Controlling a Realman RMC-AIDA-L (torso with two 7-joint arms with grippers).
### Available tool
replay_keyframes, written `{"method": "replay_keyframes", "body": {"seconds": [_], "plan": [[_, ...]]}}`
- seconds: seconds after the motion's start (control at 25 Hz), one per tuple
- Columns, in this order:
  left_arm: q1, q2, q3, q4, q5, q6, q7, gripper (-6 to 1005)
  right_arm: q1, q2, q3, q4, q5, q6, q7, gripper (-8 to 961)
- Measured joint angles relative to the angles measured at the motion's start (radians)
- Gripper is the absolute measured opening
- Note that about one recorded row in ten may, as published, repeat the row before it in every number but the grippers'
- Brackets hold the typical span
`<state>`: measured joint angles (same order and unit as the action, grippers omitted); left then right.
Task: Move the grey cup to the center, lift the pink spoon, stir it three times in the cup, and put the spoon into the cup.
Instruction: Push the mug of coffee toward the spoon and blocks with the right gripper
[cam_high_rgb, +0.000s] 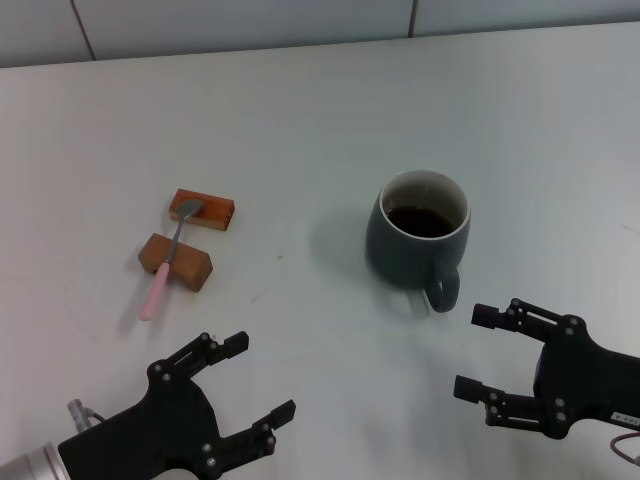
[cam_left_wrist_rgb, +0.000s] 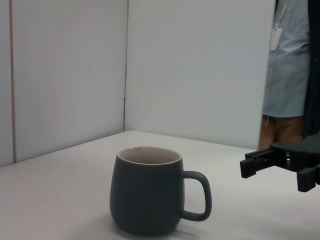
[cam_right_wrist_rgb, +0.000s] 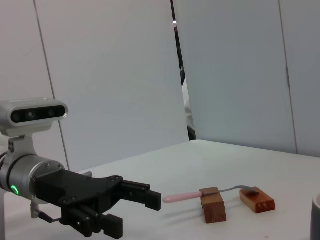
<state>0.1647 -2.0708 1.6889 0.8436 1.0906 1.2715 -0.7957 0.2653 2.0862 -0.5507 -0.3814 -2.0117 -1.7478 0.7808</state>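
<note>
Nearest the head camera: left gripper (cam_high_rgb: 245, 380), black, fingers spread, nothing between them; it hovers low at the near left of the white table (cam_high_rgb: 300, 120), pointing roughly toward the middle.

Right gripper (cam_high_rgb: 483, 353): black, fingers likewise spread and holding nothing, at the near right edge of the head view, its opening facing the mug handle and close to it but apart from it. Judged to be lined up for the first step, taking the cup.

Grey cup (cam_high_rgb: 415, 240): slate-grey mug, pale inner rim, dark liquid inside, upright on the table right of the middle. Loop handle turned toward the robot and its right gripper, which favours a grasp from that side.

Pink spoon (cam_high_rgb: 165, 270): pale pink handle, grey metal neck and bowl. It lies bridged across two wooden blocks (cam_high_rgb: 190, 240) at the left, bowl resting on the farther block, neck on the nearer, handle end sloping off toward the near side. Raised this way, the handle offers fingers room beneath it.

Center (cam_high_rgb: 290, 250): bare tabletop between blocks and cup, unmarked, nothing standing on it. Judged wide enough for the cup to slide or be carried left without nearing the blocks.

Edges: the table's far edge meets a tiled wall (cam_high_rgb: 250, 20), well apart from every item.
</note>
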Motion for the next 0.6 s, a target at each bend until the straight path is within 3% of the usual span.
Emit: {"method": "replay_keyframes", "body": {"seconds": [0.4, 0.6], "plan": [[-0.002, 0.0, 0.0, 0.0, 0.0, 0.0, 0.0, 841, 0.001, 0.0, 0.008, 0.001, 0.01, -0.012, -0.003, 795], [-0.002, 0.0, 0.0, 0.0, -0.002, 0.002, 0.003, 841, -0.019, 0.0, 0.034, 0.032, 0.137, -0.02, -0.053, 772]]}}
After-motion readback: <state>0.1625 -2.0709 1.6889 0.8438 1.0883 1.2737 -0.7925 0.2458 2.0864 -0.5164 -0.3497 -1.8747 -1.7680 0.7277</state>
